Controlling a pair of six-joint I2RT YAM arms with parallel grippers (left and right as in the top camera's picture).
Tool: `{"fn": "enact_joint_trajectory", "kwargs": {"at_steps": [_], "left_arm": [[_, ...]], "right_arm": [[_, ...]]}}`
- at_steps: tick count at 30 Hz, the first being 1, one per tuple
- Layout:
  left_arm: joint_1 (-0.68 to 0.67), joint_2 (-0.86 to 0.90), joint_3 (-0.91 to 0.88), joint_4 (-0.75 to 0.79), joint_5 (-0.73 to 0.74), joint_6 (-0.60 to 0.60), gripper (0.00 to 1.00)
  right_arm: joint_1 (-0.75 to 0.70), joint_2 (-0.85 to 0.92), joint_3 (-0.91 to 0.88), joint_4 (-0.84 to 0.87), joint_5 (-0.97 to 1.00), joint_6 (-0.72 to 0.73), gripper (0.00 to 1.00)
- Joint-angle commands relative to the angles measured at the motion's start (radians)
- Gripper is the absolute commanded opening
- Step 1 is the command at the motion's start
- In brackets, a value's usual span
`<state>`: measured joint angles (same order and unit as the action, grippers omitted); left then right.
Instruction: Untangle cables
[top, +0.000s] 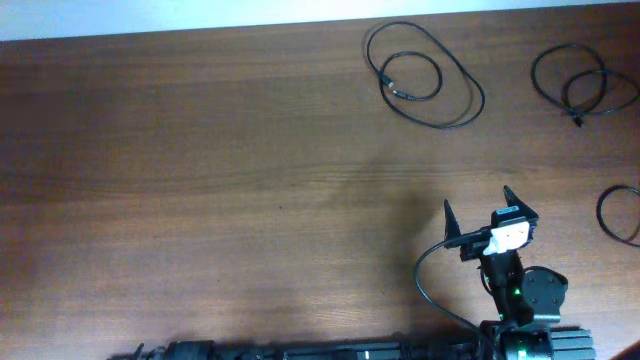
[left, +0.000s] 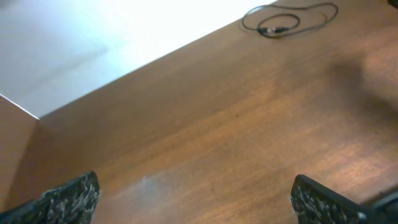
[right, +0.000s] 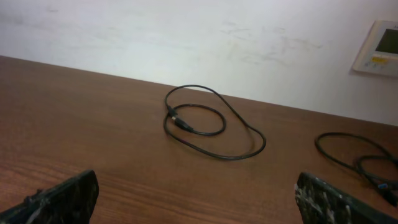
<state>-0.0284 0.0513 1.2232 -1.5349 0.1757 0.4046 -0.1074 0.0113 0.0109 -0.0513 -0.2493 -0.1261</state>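
Observation:
Three black cables lie apart on the wooden table. One looped cable (top: 425, 75) lies at the far middle right; it also shows in the right wrist view (right: 211, 124) and in the left wrist view (left: 286, 22). A second coiled cable (top: 583, 85) lies at the far right, partly seen in the right wrist view (right: 364, 155). A third cable (top: 620, 213) is cut off by the right edge. My right gripper (top: 480, 215) is open and empty near the front, well short of the cables. The left gripper (left: 196, 199) is open and empty; it just shows at the front edge of the overhead view.
The table's far edge meets a white wall (right: 186, 37). A white wall panel (right: 379, 46) hangs at the right. The right arm's own black lead (top: 430, 280) curves beside its base at the front edge.

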Motion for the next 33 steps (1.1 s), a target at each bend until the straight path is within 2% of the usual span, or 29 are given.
{"fn": "enact_joint_trajectory", "kwargs": {"at_steps": [1, 8, 13, 14, 16, 17, 20, 22, 23, 26, 32, 33], "left_arm": [[0.045, -0.045, 0.006, -0.001, 0.006, 0.005, 0.99], [0.011, -0.045, 0.006, 0.0, 0.007, 0.005, 0.99], [0.011, -0.045, -0.037, 0.226, 0.045, 0.005, 0.99], [0.011, -0.045, -0.097, 0.304, 0.046, 0.003, 0.99], [0.011, -0.045, -0.207, 0.447, 0.045, -0.111, 0.99], [0.011, -0.045, -0.295, 0.57, 0.045, -0.198, 0.99], [0.011, -0.044, -0.502, 0.8, 0.042, -0.253, 0.99], [0.011, -0.044, -0.616, 0.915, -0.029, -0.394, 0.99], [0.011, -0.044, -0.685, 0.97, -0.08, -0.421, 0.99], [0.011, -0.044, -0.828, 1.104, -0.098, -0.42, 0.99], [0.011, -0.044, -1.185, 1.488, -0.098, -0.42, 0.99], [0.011, -0.044, -1.215, 1.51, -0.1, -0.42, 0.99]], "right_arm": [[-0.006, -0.006, -0.005, -0.005, 0.006, 0.011, 0.99], [-0.006, -0.006, -0.005, -0.005, 0.006, 0.011, 0.98], [-0.006, -0.006, -0.005, -0.005, 0.006, 0.011, 0.99], [-0.006, -0.006, -0.005, -0.005, 0.006, 0.011, 0.99], [-0.006, -0.006, -0.005, -0.005, 0.006, 0.011, 0.99], [-0.006, -0.006, -0.005, -0.005, 0.006, 0.011, 0.99], [-0.006, -0.006, -0.005, -0.005, 0.006, 0.011, 0.99], [-0.006, -0.006, -0.005, -0.005, 0.006, 0.011, 0.99], [-0.006, -0.006, -0.005, -0.005, 0.006, 0.011, 0.99], [-0.006, -0.006, -0.005, -0.005, 0.006, 0.011, 0.99], [-0.006, -0.006, -0.005, -0.005, 0.006, 0.011, 0.99], [-0.006, -0.006, -0.005, -0.005, 0.006, 0.011, 0.99]]}}
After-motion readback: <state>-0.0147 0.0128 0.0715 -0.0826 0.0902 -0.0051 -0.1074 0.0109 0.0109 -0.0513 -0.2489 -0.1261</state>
